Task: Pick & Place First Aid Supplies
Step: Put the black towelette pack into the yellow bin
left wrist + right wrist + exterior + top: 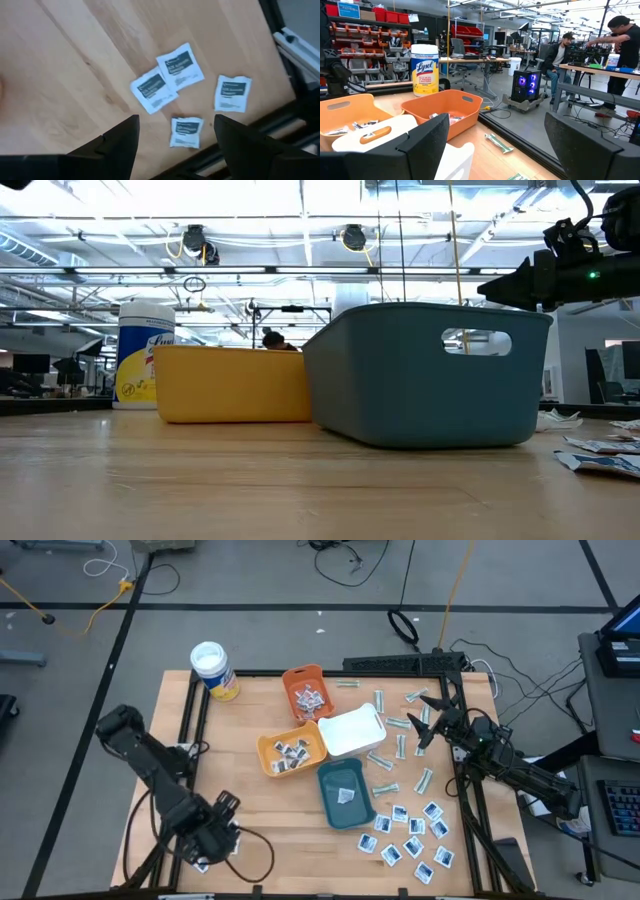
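My left gripper point(208, 848) hangs open over the table's near left corner, pointing down. In the left wrist view its fingers point(120, 145) stand either side of several white sachets with dark print point(167, 80), which lie flat on the wood; it touches none. My right gripper point(428, 718) is open and held above the table's far right part, over pale green strips point(395, 720). It shows raised at the low view's upper right point(545, 280). More blue-printed sachets point(410, 835) lie flat on the near right of the table.
Four trays sit mid-table: orange point(307, 690), white point(352, 730), yellow-orange point(290, 752) and teal point(345, 795), some holding packets. A white-lidded canister point(213, 670) stands at the far left. The table's black edge frame point(300, 55) runs close to the left gripper's sachets. People work in the room behind.
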You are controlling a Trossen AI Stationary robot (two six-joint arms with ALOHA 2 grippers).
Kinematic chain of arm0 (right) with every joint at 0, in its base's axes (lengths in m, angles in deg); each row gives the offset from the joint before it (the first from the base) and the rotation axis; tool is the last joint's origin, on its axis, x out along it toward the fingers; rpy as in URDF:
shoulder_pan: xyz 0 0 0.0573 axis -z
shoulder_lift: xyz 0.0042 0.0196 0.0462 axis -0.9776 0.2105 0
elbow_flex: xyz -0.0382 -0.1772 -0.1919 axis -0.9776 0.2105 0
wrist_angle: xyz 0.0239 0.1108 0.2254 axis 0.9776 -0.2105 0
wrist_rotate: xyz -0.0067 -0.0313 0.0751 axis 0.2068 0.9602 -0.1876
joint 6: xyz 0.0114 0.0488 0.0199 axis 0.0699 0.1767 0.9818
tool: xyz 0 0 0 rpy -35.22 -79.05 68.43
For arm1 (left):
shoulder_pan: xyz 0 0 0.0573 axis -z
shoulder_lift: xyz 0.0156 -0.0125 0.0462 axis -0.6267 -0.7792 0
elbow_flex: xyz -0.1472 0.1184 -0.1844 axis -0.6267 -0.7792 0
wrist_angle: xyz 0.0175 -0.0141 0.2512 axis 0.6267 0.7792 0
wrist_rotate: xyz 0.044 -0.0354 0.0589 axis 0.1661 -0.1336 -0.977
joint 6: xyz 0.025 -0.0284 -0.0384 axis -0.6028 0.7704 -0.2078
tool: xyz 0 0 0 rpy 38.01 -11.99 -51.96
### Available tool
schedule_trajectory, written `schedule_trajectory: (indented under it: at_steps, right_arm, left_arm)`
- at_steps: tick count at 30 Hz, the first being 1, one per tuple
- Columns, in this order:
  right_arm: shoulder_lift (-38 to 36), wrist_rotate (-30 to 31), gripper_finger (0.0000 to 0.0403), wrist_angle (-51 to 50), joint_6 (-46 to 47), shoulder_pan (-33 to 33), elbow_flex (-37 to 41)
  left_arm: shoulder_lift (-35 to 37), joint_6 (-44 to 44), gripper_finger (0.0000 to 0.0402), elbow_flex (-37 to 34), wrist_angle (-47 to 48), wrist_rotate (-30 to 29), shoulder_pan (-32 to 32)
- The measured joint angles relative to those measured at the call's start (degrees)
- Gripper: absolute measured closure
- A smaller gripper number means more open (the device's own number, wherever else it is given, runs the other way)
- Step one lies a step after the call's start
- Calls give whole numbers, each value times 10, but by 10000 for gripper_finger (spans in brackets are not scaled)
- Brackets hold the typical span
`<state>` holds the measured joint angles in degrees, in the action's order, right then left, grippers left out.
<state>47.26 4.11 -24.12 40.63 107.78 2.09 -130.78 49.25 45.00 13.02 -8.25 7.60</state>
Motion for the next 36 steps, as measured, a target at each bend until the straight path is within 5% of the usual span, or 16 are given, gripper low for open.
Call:
schedule_trajectory:
  at_steps: [26,36]
  right_arm:
    - [0,0,80,0,0,0,0]
    - [0,0,80,0,0,0,0]
  left_arm:
    - [-43,2,122,-253,-252,-35,18]
    - [-41,18,210,-266,-289,-32,18]
